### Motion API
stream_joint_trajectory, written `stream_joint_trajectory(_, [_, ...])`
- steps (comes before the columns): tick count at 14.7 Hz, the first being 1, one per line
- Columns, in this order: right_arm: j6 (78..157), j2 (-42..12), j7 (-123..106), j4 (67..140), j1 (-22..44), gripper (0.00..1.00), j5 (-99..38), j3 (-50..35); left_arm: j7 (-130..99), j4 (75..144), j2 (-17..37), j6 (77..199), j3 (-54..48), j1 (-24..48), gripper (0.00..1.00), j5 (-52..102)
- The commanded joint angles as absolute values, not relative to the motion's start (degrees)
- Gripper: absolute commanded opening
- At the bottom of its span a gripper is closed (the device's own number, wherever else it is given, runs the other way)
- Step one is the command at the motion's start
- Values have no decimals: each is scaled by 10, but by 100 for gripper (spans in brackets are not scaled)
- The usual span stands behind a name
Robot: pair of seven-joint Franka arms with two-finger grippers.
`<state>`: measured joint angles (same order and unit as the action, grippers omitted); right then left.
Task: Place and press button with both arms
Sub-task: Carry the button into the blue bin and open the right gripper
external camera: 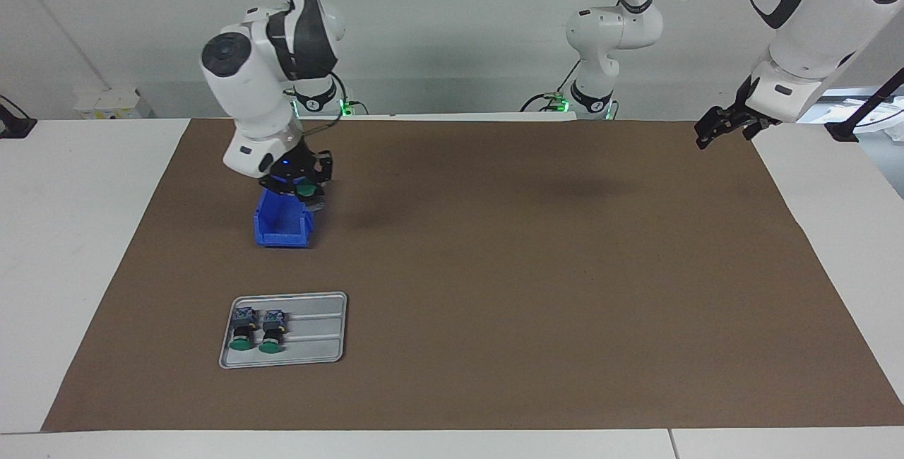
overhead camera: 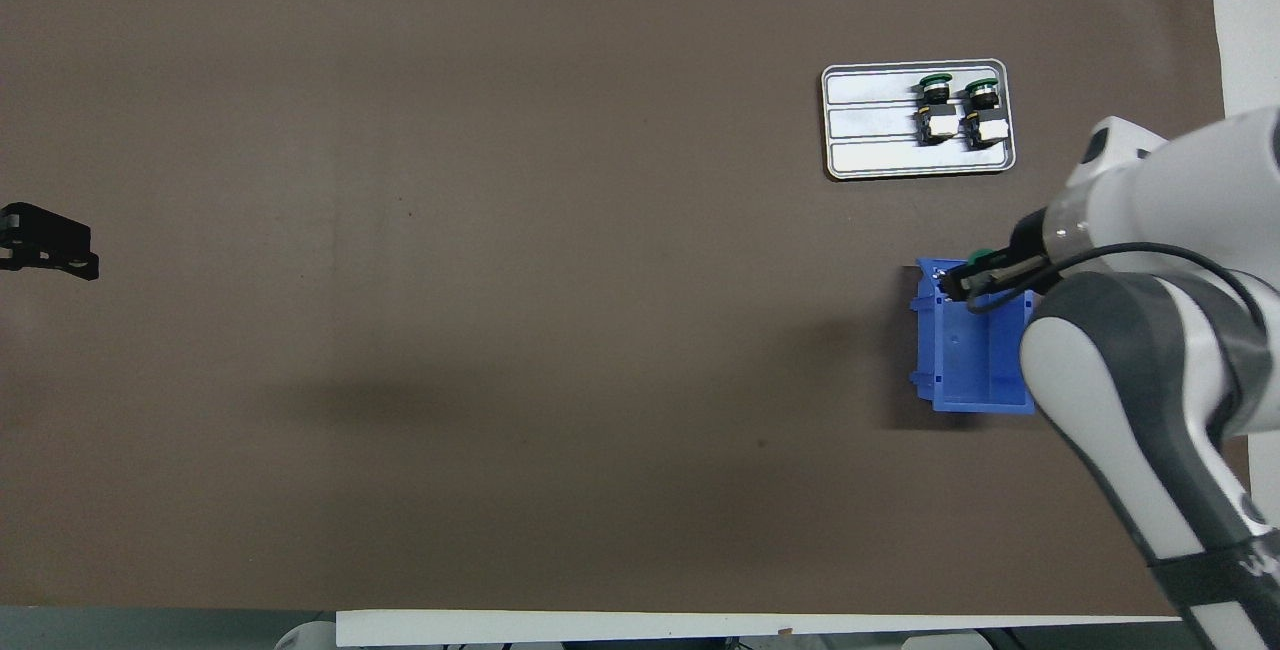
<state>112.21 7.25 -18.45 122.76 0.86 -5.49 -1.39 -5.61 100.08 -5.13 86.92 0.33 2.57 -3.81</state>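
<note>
My right gripper [external camera: 302,187] is just above the blue bin [external camera: 282,227] and shut on a button, whose green cap [external camera: 306,191] shows between the fingers. In the overhead view the right gripper [overhead camera: 962,280] and the green cap [overhead camera: 980,255] are over the end of the bin [overhead camera: 965,370] farther from the robots. Two more green-capped buttons [external camera: 242,332] [external camera: 272,332] lie side by side in a grey tray [external camera: 318,332], farther from the robots than the bin. They also show in the overhead view [overhead camera: 935,105] [overhead camera: 980,110]. My left gripper [external camera: 720,127] waits raised over the mat's edge at the left arm's end.
A brown mat [external camera: 494,268] covers most of the white table. The grey tray [overhead camera: 870,130] has ribbed lanes, with bare lanes beside the two buttons. The left gripper [overhead camera: 45,245] shows at the edge of the overhead view.
</note>
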Motion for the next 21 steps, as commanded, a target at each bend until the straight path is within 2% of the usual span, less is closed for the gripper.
stream_joint_trajectory(1, [1136, 97, -233, 1278, -31, 0, -67, -23, -55, 1003, -57, 866, 1, 21, 100, -47])
stream_joint_trajectory(8, [1216, 90, -240, 1331, -33, 1, -66, -23, -55, 1003, -57, 866, 1, 21, 100, -47])
stream_joint_trajectory(14, [1271, 61, -241, 1359, -30, 7, -65, -23, -55, 1003, -57, 866, 1, 21, 100, -47])
stream_joint_trajectory(19, [1311, 56, -241, 1388, -29, 32, -65, -24, -55, 1003, -57, 866, 1, 21, 100, -47])
stream_joint_trajectory(21, [1314, 56, -240, 1389, -28, 37, -65, -24, -55, 1003, -57, 866, 1, 21, 100, -47])
